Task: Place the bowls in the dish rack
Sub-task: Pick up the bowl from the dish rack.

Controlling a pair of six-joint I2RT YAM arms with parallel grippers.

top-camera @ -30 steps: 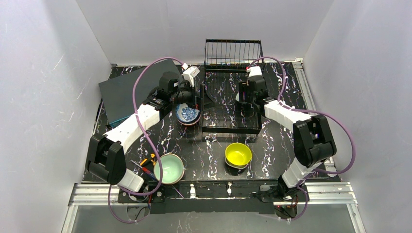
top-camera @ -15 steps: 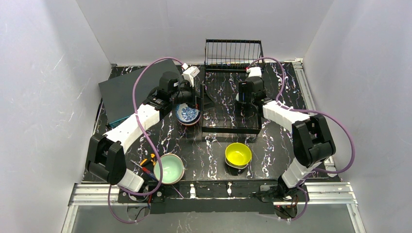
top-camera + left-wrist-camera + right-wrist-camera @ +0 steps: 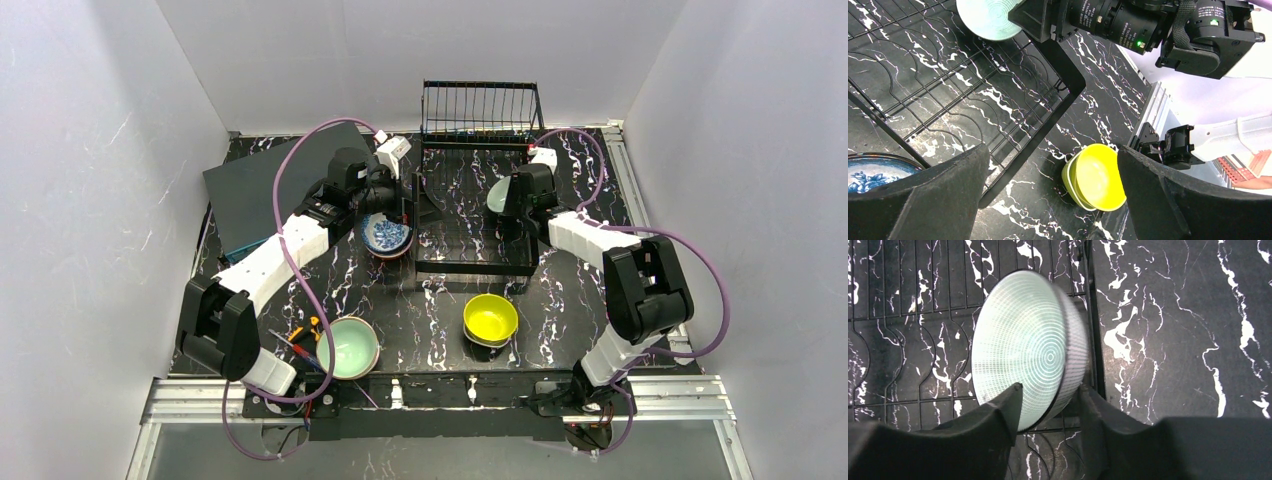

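- The ribbed bowl [image 3: 1028, 347] in my right gripper [image 3: 1050, 392] is pale mint, with fine concentric rings.
- My right gripper's fingers [image 3: 993, 425] are black.
- The dish rack [image 3: 470, 267] is black wire.
- The table [image 3: 420, 300] is black marble with white veins.
- The yellow bowl [image 3: 490, 318] is bright and plain.
- The mint-green bowl [image 3: 350, 347] is plain.
- The patterned bowl [image 3: 386, 234] is blue-and-white, with a floral print.
- The flat box [image 3: 270, 185] is dark grey.

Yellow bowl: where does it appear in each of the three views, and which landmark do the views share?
Top external: the yellow bowl, front centre, nearer than the dish rack.
Left wrist: low, right of centre.
Right wrist: not in it.
Shared landmark: the dish rack's black frame, in all three.
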